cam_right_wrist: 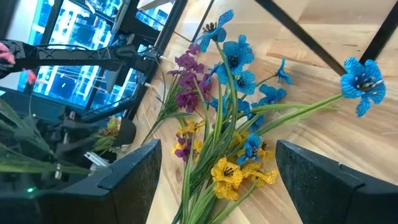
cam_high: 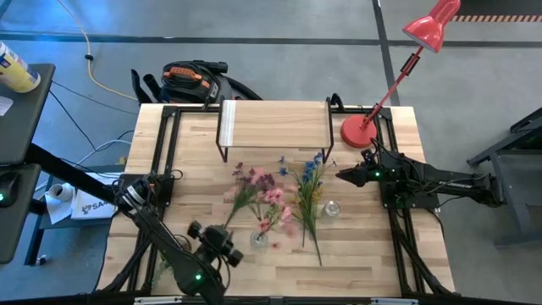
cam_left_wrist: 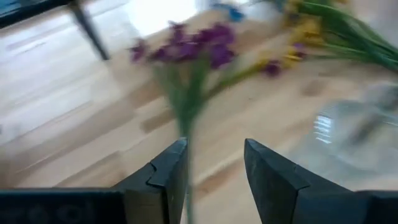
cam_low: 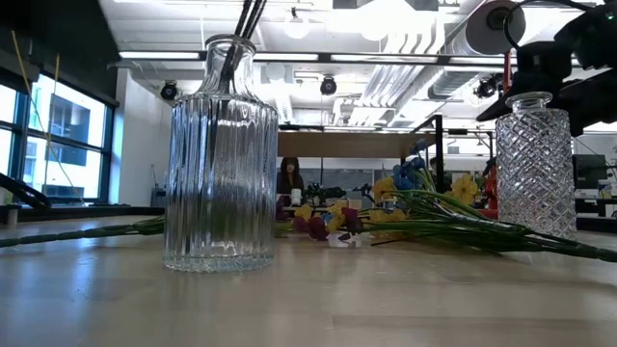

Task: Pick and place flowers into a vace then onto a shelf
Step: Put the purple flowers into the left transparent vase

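Barely started tbh: pink flowers stand in a vase; purple flowers [cam_high: 258, 193] and blue-yellow flowers [cam_high: 310, 196], lie mid-frame on the table. The shelf [cam_high: 275, 124] above is bare. Left gripper [cam_left_wrist: 214, 168] is half-open and empty above the table; right gripper [cam_right_wrist: 217, 180] gapes wide, empty.

We see even, bright overhead light with soft shadows on the table [cam_high: 364, 246]; ceiling lights [cam_low: 294, 27] glare in the low view; the left wrist view is motion-blurred, the purple flowers [cam_left_wrist: 186, 51] smeared; the right wrist view is sharp.
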`<action>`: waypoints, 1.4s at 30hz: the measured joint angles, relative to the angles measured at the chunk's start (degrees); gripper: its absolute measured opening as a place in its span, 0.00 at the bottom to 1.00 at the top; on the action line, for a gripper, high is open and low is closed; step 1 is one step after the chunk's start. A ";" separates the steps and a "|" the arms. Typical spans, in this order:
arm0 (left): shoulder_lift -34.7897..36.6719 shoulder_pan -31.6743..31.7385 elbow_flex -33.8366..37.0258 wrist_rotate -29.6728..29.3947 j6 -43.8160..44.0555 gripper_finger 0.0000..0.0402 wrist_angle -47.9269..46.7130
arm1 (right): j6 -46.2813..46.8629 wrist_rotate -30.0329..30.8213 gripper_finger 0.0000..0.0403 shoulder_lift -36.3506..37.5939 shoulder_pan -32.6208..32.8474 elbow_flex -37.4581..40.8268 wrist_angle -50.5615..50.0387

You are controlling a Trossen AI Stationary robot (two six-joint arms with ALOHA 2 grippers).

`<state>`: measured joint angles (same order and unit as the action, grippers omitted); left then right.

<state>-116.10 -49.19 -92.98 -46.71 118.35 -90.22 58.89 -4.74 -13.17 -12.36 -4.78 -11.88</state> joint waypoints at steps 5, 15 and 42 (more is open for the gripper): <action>1.15 0.07 8.34 1.00 5.97 0.44 7.16 | -0.01 0.27 0.76 0.00 0.00 0.00 -0.02; 13.40 2.23 31.24 0.63 10.13 0.43 34.91 | 0.07 0.44 0.76 0.00 0.01 0.02 -0.04; 21.64 33.11 39.86 37.93 -48.31 0.45 54.26 | -0.83 0.14 0.76 -3.28 0.00 0.02 -0.10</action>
<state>-94.45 -16.07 -53.12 -8.78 70.04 -35.96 58.06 -4.61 -16.45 -12.36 -4.75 -11.98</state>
